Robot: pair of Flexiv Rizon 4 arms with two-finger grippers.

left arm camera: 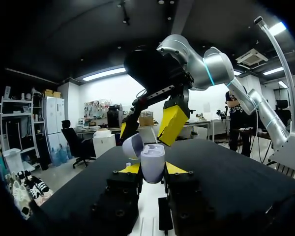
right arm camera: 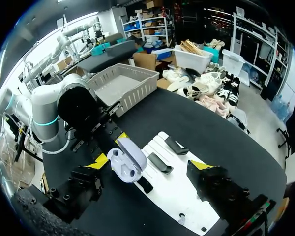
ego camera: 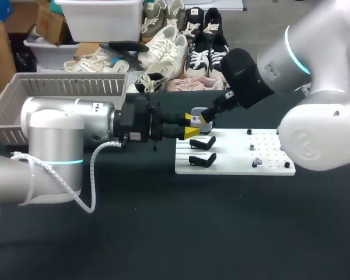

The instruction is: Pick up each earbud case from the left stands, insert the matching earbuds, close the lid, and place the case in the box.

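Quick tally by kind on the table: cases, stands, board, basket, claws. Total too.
earbud case: 1
black stands: 2 in clear view
white board: 1
grey basket: 1
claws: 2 (left claw, right claw)
Total: 7

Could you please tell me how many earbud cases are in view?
1. The earbud case, lid open, is held in the left claw above the white board, with the right claw open just beyond it. Others may be hidden behind the claws.
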